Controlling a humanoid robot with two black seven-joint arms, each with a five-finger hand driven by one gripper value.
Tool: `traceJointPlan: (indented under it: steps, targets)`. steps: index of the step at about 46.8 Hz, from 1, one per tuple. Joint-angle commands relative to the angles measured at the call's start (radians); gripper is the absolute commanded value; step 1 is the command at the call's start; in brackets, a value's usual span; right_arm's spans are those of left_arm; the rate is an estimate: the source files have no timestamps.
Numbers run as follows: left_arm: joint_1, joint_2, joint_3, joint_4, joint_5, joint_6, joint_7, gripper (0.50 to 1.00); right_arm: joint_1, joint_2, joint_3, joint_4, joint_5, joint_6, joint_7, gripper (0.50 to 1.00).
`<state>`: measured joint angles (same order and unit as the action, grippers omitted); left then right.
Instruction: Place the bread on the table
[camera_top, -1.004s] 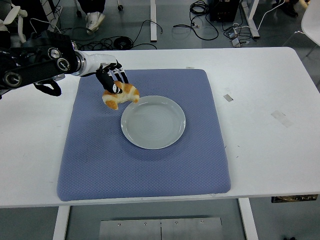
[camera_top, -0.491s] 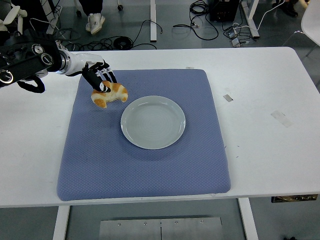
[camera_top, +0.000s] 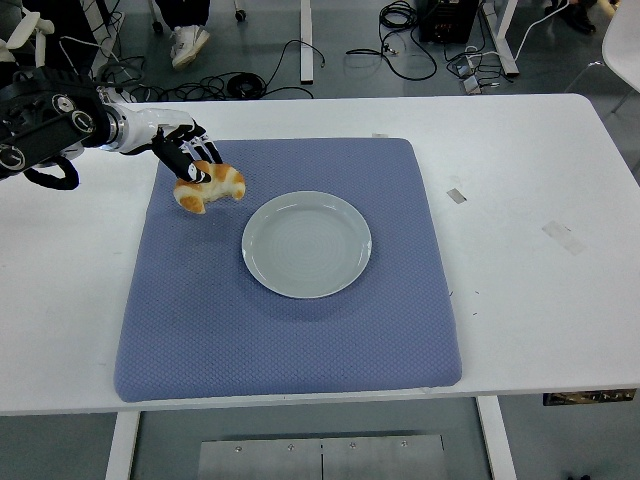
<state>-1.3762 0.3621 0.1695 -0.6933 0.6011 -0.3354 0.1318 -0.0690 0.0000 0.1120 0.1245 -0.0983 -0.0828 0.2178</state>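
The left hand (camera_top: 187, 158) has carried the bread (camera_top: 208, 188) leftward, away from the plate (camera_top: 306, 244); its fingers (camera_top: 170, 158) stay curled round it above the mat's (camera_top: 290, 330) left edge; bare table (camera_top: 70, 260) lies just beyond.

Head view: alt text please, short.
The robot's left hand grips a croissant-shaped bread over the far-left corner of a blue mat on a white table. An empty grey plate sits mid-mat.
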Motion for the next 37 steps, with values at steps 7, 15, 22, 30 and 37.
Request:
traceJointPlan:
  steps: [7,15,22,30,37]
  targets:
    - [0.023,-0.002,0.001,0.012,0.000,-0.001,-0.003,0.500,0.000,0.000,0.000,0.000,0.000,0.000,0.000,1.000]
    - [0.034,-0.022,-0.001,0.028,0.000,0.001,-0.009,0.500,0.000,0.000,0.000,0.000,0.000,0.000,0.000,1.000]
    - [0.035,-0.023,-0.002,0.032,0.000,0.001,-0.008,0.500,0.000,0.000,0.000,0.000,0.000,0.000,0.000,1.000]
    - [0.034,-0.023,-0.002,0.032,-0.003,0.003,-0.006,0.500,0.000,0.000,0.000,0.000,0.000,0.000,0.000,1.000]
    - [0.034,-0.023,-0.002,0.032,-0.004,0.006,-0.006,0.500,0.000,0.000,0.000,0.000,0.000,0.000,0.000,1.000]
